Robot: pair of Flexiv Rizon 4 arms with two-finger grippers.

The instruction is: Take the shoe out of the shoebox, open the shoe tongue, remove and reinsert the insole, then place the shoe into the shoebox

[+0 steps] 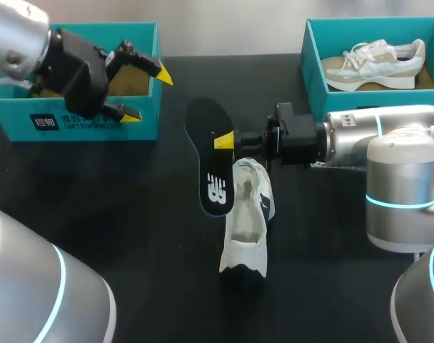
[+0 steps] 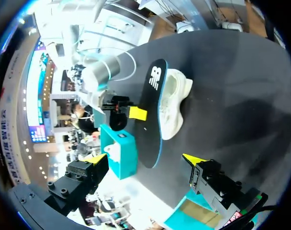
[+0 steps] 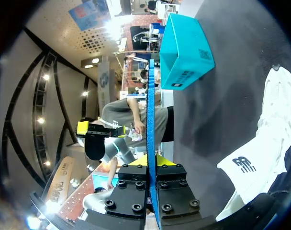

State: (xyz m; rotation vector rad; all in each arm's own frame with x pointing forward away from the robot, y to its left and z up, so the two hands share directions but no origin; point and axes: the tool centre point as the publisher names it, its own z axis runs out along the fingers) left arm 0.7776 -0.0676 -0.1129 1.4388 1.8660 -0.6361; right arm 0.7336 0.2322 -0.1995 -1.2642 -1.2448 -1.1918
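Beside the shoe (image 1: 247,221), right gripper (image 1: 224,140) pinching insole (image 1: 215,187), edge-on in wrist view, left gripper (image 1: 147,95) wide.

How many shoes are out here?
2: one white shoe on the table's middle; one beige shoe inside the right shoebox. The left shoebox is partly hidden.

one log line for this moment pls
step: insole out | right hand: shut on insole, beside shoe | left hand: open, near left shoebox | shoe: on table
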